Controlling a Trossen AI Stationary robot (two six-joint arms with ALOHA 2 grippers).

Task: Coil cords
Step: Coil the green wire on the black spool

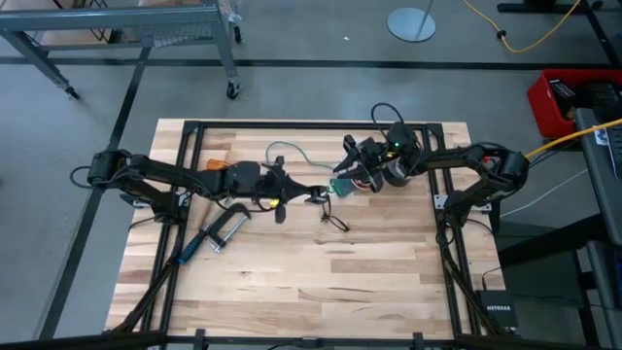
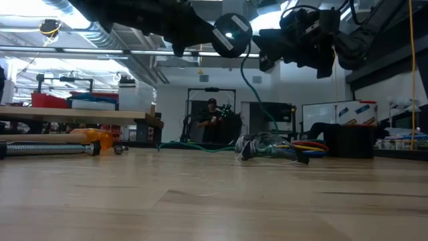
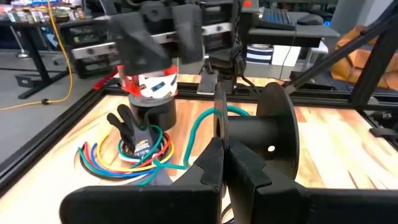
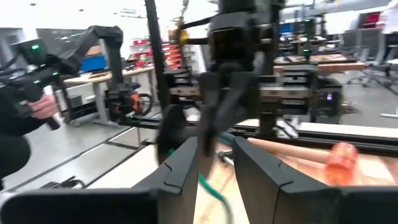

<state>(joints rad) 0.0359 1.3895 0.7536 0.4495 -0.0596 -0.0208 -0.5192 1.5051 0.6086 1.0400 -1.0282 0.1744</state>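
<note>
My left gripper (image 1: 316, 192) is shut on a black reel (image 3: 261, 130) and holds it above the middle of the table. The reel shows high up in the low view (image 2: 232, 35). A green cord (image 3: 199, 124) runs from the reel down to the table (image 2: 257, 94) and loops toward the far edge (image 1: 292, 151). My right gripper (image 4: 216, 168) is open. It is level and close to the reel on its far-right side (image 1: 347, 163). The green cord (image 4: 214, 190) shows low in its gap; I cannot tell whether they touch. A thin dark cable with a yellow piece (image 1: 276, 204) is part of my left arm. My left gripper pinches the reel's near flange (image 3: 217, 121) at its rim, between its two fingers. The fingers come almost level from the table's left. The reel is lifted clear of the table with its core lying level, and the green cord hangs slack from it.
A bundle of multicoloured wires (image 3: 124, 158) and a black cylinder with a red and white top (image 3: 149, 99) lie beneath my right gripper. A metal clamp (image 1: 219, 233) lies near left. Small black wire loops (image 1: 335, 222) lie at the centre. A person (image 4: 25, 106) stands beyond the table.
</note>
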